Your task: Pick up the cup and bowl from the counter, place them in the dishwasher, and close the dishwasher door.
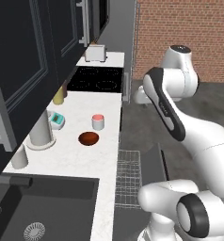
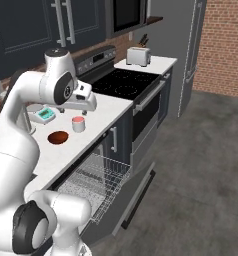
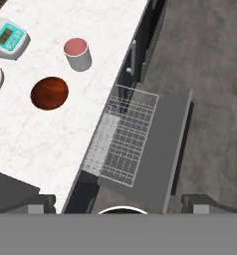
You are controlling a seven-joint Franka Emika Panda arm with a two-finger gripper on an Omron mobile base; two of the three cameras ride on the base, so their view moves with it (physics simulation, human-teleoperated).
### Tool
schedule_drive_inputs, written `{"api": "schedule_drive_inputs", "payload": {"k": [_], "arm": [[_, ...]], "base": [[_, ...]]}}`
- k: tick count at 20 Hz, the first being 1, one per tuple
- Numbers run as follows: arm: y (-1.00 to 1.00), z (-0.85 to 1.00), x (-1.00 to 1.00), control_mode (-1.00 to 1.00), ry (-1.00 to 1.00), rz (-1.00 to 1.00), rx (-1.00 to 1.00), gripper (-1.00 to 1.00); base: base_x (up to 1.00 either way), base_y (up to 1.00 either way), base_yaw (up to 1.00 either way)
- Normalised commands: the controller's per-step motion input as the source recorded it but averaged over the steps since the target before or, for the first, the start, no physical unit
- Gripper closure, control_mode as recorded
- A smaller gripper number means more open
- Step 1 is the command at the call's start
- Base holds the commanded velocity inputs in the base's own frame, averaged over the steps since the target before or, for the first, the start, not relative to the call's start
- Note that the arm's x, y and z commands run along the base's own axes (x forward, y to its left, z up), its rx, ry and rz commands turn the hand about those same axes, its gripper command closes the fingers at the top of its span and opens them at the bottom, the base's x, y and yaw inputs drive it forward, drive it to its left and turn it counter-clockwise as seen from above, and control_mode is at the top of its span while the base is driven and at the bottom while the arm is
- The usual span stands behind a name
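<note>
My pincer (image 3: 121,203) is standing fully open with nothing in it, its two dark tips (image 3: 38,203) spread wide at the bottom of the hand view, and I am hovering high above the edge of the worktop (image 3: 51,144), looking straight down. Just beyond me the cup (image 3: 77,54) is sitting upright on the marble, pink inside showing, with the red-brown bowl (image 3: 49,92) near it but apart, further from the stovetop (image 1: 96,79) than the cup. A small teal kitchen scale (image 3: 8,39) is lying behind them. Below the worktop's edge the dishwasher (image 3: 155,149) is standing open, door partly lowered, its wire rack (image 3: 121,139) pulled out and bare.

I am judging the cup to be the first pick. To do it well I am wanting to come down centred over it, tips either side of its wall, low enough to grip the body and not just the rim, keeping off the bowl and scale
</note>
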Motion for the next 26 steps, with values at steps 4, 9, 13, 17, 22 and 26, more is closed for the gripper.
{"api": "schedule_drive_inputs", "payload": {"k": [4, 9, 13, 17, 22, 26], "arm": [[0.42, -0.11, 0.26, -1.0, 0.02, 0.0, 0.0, -1.0], [0.51, -0.29, 0.62, -1.0, 0.12, 0.0, 0.0, -1.0], [0.24, -0.43, 0.81, -1.0, 0.12, 0.0, 0.0, -1.0], [0.15, -0.51, 0.89, -1.0, 0.11, -0.01, 0.02, -1.0], [0.06, -0.43, 0.8, -1.0, 0.03, -0.03, 0.05, -1.0], [0.06, -0.41, 0.73, -1.0, 0.01, -0.03, 0.08, -1.0]], "base": [[0.0, 0.0, 0.0], [0.0, 0.0, 0.0], [0.0, 0.0, 0.0], [0.0, 0.0, 0.0], [0.0, 0.0, 0.0], [0.0, 0.0, 0.0]]}}
